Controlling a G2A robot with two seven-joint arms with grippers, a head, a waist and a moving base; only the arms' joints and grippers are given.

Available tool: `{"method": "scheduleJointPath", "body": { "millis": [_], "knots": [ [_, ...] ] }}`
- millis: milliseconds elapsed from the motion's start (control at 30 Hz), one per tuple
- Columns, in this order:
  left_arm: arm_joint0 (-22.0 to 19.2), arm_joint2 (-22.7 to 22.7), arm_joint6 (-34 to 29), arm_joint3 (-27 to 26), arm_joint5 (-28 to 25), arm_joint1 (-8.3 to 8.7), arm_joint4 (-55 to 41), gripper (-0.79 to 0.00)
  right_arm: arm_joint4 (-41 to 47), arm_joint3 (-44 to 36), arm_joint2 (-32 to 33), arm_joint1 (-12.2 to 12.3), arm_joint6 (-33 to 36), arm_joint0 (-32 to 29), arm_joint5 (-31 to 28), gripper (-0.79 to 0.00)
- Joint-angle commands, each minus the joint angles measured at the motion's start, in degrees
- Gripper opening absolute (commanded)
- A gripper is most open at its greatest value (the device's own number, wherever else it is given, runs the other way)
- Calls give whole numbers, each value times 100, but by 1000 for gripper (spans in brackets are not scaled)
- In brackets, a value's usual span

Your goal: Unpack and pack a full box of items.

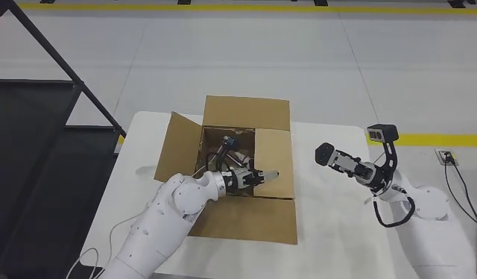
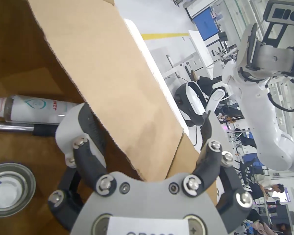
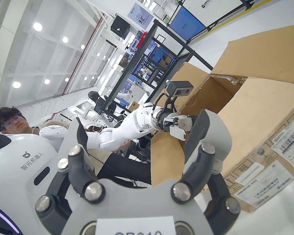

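The left gripper (image 2: 147, 117), spread wide, straddles the 3 o'clock flap (image 2: 100, 62) of the brown cardboard box (image 1: 246, 111). The clear, white-labelled plastic bottle (image 2: 36, 108) lies on its side inside, near the middle, beside the flap's inner edge.

You'll find barcode stickers (image 3: 287, 139) on your box's (image 3: 259, 103) 3 o'clock wall. Inside, the bottle (image 2: 34, 108) wears a printed label.

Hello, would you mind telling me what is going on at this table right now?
The left gripper is at the open cardboard box on the table. Its fingers are open on either side of one side flap, one inside the box and one outside, not closed on it. A bottle and a round tin are inside the box. The right gripper hangs open and empty above the table beside the box.
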Motion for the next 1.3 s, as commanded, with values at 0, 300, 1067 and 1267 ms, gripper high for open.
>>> {"method": "scheduleJointPath", "body": {
  "millis": [0, 300, 1067, 1267],
  "knots": [
    [-65, 21, -72, 89, -115, -28, -137, 0, 64, 46, -54, 42, -26, 17, -26, 0],
    [-228, -18, -121, 42, -295, -80, -265, 0, 334, 183, -200, 211, -102, 98, -102, 0],
    [-554, 780, 1178, -196, -210, -519, 711, 0, 1307, 145, 308, 633, -791, -476, -791, 0],
    [-759, 1153, 1361, 124, -243, -747, 876, 0, 1575, 101, 592, 713, -1014, -776, -1015, 0]
  ]
}}
